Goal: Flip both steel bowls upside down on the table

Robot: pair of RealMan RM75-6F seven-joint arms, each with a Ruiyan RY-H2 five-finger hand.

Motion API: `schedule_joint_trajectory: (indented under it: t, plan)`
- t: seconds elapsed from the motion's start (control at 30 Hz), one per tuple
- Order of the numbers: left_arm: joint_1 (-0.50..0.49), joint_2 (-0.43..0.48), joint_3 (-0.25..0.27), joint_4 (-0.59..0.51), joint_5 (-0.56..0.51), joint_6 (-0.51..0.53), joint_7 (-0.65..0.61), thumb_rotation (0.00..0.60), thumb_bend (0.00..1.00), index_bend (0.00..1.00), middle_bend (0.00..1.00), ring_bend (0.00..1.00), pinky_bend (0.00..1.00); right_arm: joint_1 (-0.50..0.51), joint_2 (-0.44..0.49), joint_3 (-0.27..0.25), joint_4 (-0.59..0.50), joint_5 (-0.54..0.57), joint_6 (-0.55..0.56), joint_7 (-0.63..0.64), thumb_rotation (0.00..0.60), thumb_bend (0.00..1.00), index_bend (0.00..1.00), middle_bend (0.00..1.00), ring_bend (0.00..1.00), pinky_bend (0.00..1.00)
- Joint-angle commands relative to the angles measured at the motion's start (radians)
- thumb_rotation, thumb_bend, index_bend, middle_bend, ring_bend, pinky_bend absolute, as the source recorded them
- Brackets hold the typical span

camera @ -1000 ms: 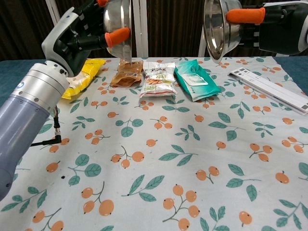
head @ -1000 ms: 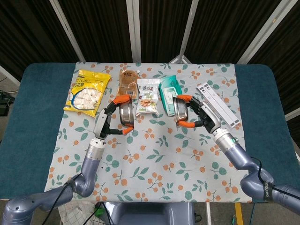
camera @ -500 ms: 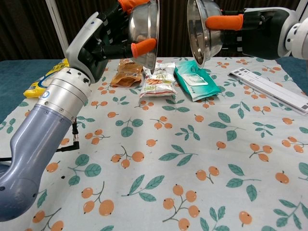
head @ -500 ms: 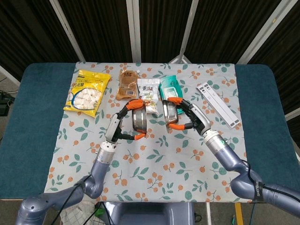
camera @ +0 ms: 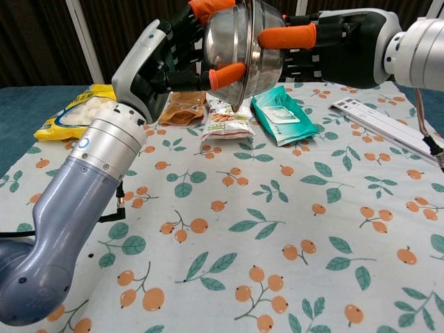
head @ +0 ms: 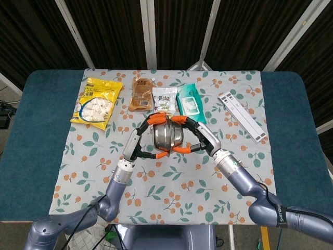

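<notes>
I had both bowls aloft at table centre, rims together: left hand (camera: pixel 177 48) gripping the left bowl (camera: pixel 225 41), right hand (camera: pixel 326 48) gripping the right bowl (camera: pixel 267 48). Next, I judged, part them toward nine and three, rims down.

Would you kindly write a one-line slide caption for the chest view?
Left hand and right hand hold two steel bowls rim to rim above the floral tablecloth.
</notes>
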Motion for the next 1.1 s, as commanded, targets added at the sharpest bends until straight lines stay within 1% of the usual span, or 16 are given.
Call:
schedule_joint_trajectory:
  t: [0.03, 0.23, 0.37, 0.53, 0.83, 0.93, 1.03, 1.1]
  plan:
    - [-0.001, -0.001, 0.004, 0.006, 0.003, 0.006, 0.004, 0.6, 0.07, 0.31, 0.17, 0.11, 0.37, -0.002, 0.002, 0.001, -0.003, 0.008, 0.002, -0.006, 0.6, 0.05, 0.42, 0.32, 0.37, 0.09]
    - [0.012, 0.024, 0.004, 0.011, 0.006, 0.04, -0.004, 0.6, 0.07, 0.31, 0.17, 0.11, 0.37, -0.025, 0.026, 0.014, 0.01, 0.025, 0.015, 0.013, 0.6, 0.05, 0.42, 0.32, 0.37, 0.09]
    - [0.028, 0.039, 0.02, 0.003, 0.006, 0.049, -0.01, 0.6, 0.07, 0.31, 0.17, 0.11, 0.37, -0.037, 0.036, 0.02, 0.02, 0.015, 0.012, 0.043, 0.6, 0.05, 0.42, 0.32, 0.37, 0.09]
    - [0.03, 0.026, 0.037, 0.014, 0.008, 0.047, -0.013, 0.6, 0.07, 0.31, 0.17, 0.11, 0.37, -0.038, 0.033, 0.013, 0.018, -0.01, 0.001, 0.054, 0.6, 0.05, 0.42, 0.32, 0.37, 0.09]
    - [-0.007, -0.011, 0.021, 0.015, 0.018, 0.078, 0.008, 0.6, 0.06, 0.31, 0.17, 0.11, 0.37, -0.028, 0.012, -0.009, 0.012, -0.044, -0.021, 0.061, 0.6, 0.05, 0.42, 0.32, 0.37, 0.09]
    - [-0.017, -0.025, 0.025, 0.026, 0.024, 0.08, 0.027, 0.6, 0.06, 0.31, 0.17, 0.11, 0.37, -0.026, 0.004, -0.016, 0.019, -0.053, -0.025, 0.066, 0.6, 0.05, 0.42, 0.32, 0.37, 0.09]
    - [-0.01, -0.027, 0.036, 0.051, 0.023, 0.079, 0.04, 0.6, 0.06, 0.31, 0.17, 0.11, 0.37, -0.034, 0.011, -0.01, 0.025, -0.052, -0.017, 0.083, 0.6, 0.05, 0.42, 0.32, 0.37, 0.09]
    - [-0.004, -0.027, 0.035, 0.06, 0.015, 0.078, 0.026, 0.6, 0.07, 0.31, 0.17, 0.11, 0.37, -0.04, 0.02, -0.008, 0.026, -0.054, -0.013, 0.092, 0.6, 0.05, 0.42, 0.32, 0.37, 0.09]
